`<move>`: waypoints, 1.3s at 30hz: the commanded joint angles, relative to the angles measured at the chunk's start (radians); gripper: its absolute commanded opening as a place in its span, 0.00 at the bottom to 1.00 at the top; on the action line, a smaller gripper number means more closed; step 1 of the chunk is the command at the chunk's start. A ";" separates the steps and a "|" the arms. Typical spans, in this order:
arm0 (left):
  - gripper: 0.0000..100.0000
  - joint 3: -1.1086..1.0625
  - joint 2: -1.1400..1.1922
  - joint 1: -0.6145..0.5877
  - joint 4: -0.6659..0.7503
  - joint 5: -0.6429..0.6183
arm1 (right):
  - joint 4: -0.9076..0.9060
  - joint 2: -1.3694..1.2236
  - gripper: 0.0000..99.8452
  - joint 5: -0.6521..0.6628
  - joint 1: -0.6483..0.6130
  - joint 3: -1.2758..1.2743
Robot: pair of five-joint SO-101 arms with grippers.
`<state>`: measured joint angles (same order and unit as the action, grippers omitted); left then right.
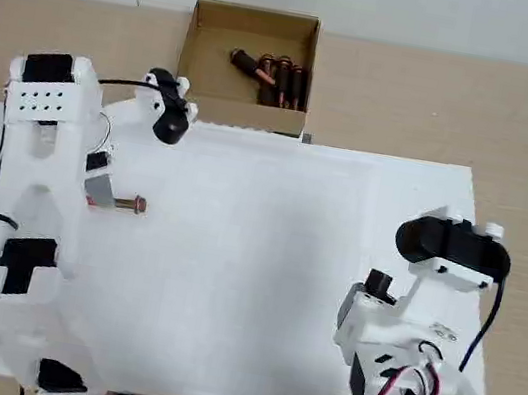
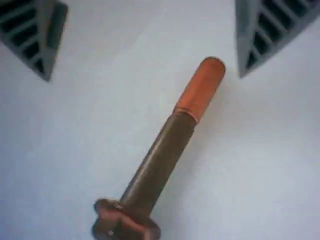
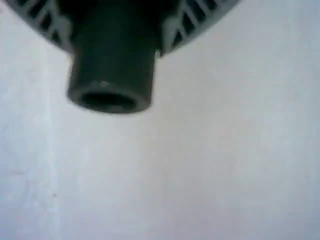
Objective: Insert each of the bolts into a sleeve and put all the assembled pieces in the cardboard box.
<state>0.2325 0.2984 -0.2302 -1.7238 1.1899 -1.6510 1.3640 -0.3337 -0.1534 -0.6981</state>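
Hovering my left gripper (image 2: 145, 74), wide, over the bolt (image 2: 165, 150); right gripper (image 3: 117, 25) clamps a sleeve (image 3: 110, 80); next I pinch the shank.

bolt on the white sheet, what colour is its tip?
Bright copper-orange; the rest of the bolt is darker brown. Left wrist view shows it best.

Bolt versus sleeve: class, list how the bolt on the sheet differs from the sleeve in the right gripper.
The bolt lies on the white sheet inside the open left gripper; the sleeve is clamped in the right gripper. The bolt is brown with a coppery tip; the sleeve is dark. The bolt ends in a flanged head; the sleeve ends in an open hole. Neither is in the cardboard box.
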 commanded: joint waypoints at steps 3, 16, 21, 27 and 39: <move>0.23 0.031 -0.006 0.058 -0.028 0.035 | 0.022 -0.010 0.00 -0.002 0.002 0.005; 0.23 0.039 0.153 0.081 0.006 0.109 | 0.022 -0.008 0.00 -0.002 0.002 0.005; 0.23 0.033 0.160 0.083 0.066 0.110 | 0.022 -0.008 0.00 -0.002 0.002 0.005; 0.23 0.039 0.219 0.084 0.121 0.110 | 0.022 -0.008 0.00 -0.002 0.002 0.005; 0.10 0.041 0.255 0.087 0.124 0.109 | 0.022 -0.005 0.00 -0.003 0.002 0.005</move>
<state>0.2371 0.5639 -0.1504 -1.6088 1.2727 -1.6510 1.3640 -0.3337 -0.1534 -0.6981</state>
